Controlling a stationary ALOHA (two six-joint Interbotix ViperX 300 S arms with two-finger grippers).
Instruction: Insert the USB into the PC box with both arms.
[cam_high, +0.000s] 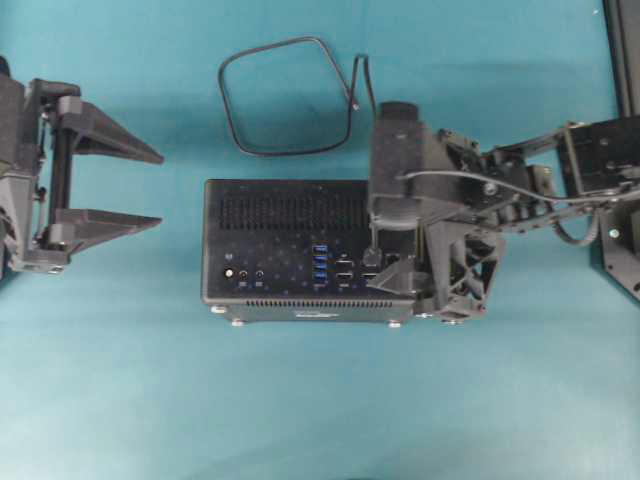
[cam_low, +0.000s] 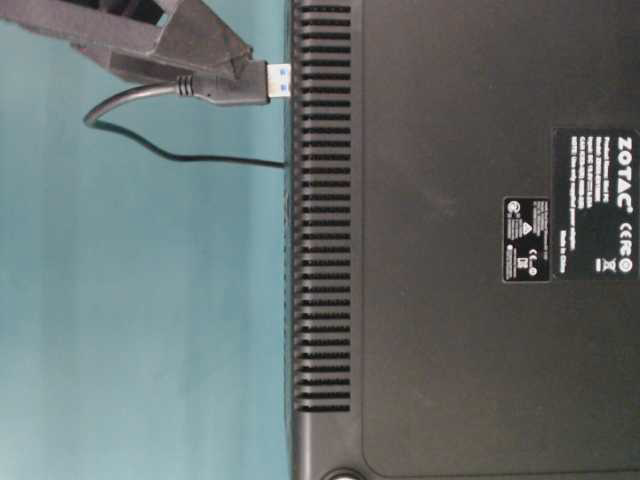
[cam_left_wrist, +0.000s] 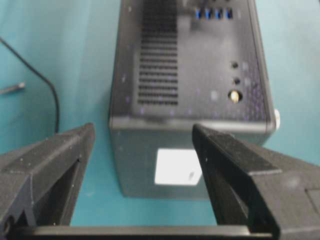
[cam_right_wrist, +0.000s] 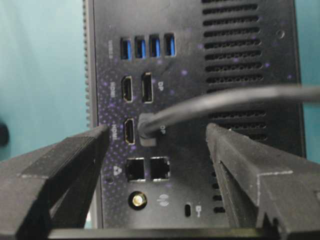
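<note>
The PC box (cam_high: 285, 215) lies flat mid-table, port face up. The USB cable's loop (cam_high: 285, 97) rests behind it, and the cable runs down to the plug (cam_high: 372, 255). In the right wrist view the plug (cam_right_wrist: 147, 131) stands at a socket beside an HDMI port, with my right gripper (cam_right_wrist: 157, 129) open around it, its fingers clear of it. At table level the plug (cam_low: 240, 85) shows a blue tip at the box's face (cam_low: 480, 350), with one finger (cam_low: 180, 40) lying across it. My left gripper (cam_high: 160, 189) is open, left of the box, empty; it faces the box's end (cam_left_wrist: 165, 150).
The teal table cover (cam_high: 320, 400) lies under everything. A dark frame post (cam_high: 622, 50) stands at the far right edge. The cable's free end (cam_high: 355, 85) lies beside the loop. A white label (cam_left_wrist: 177, 166) marks the box's end nearest the left gripper.
</note>
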